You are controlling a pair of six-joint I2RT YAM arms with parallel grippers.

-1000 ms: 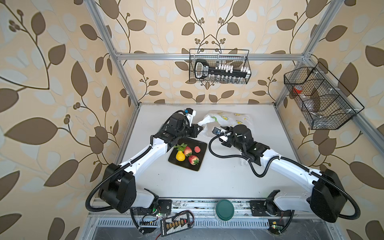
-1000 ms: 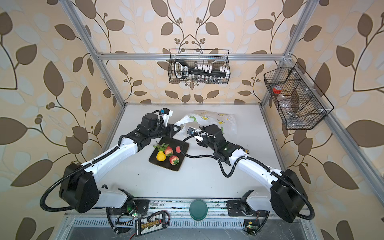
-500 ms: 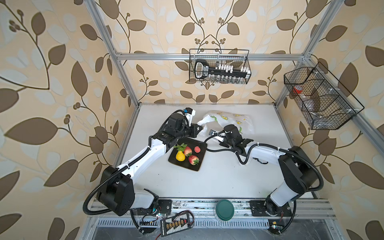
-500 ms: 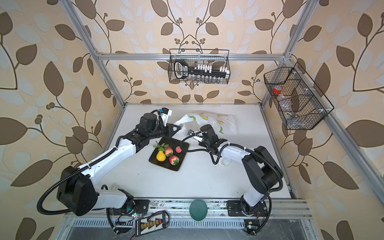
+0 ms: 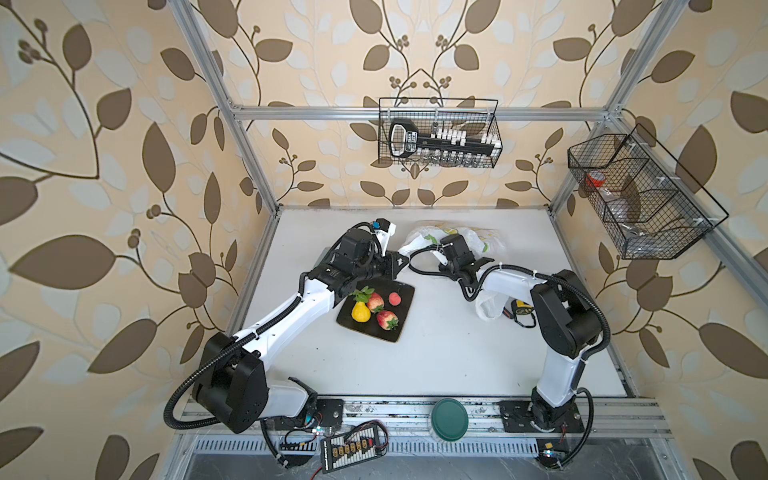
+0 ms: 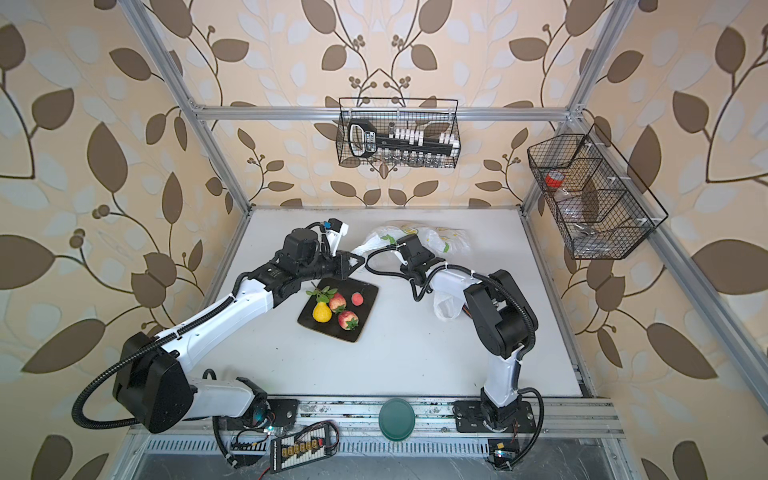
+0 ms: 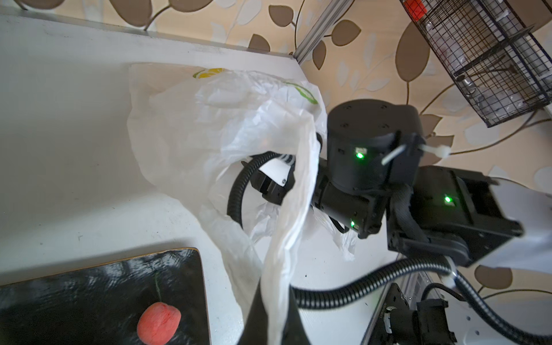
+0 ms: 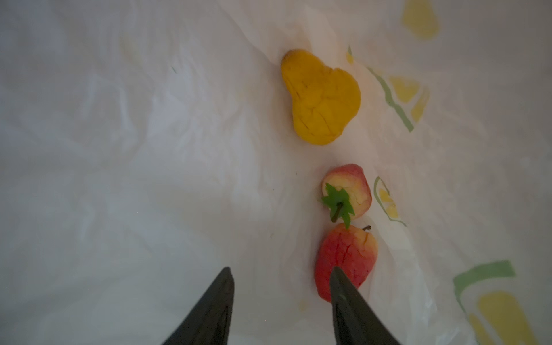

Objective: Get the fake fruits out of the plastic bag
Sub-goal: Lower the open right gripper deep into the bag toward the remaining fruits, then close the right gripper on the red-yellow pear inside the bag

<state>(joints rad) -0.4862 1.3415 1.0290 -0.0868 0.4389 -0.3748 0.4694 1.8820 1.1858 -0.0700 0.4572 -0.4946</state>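
The right end effector, jaws apart and empty, is inside the plastic bag, one fingertip at a red apple; strawberry and yellow pear lie beyond. The left end effector clamps the bag's handle. Bag: upper centre of both top views, on the counter.

Right hand's fingertips hidden inside plastic bag in both top views
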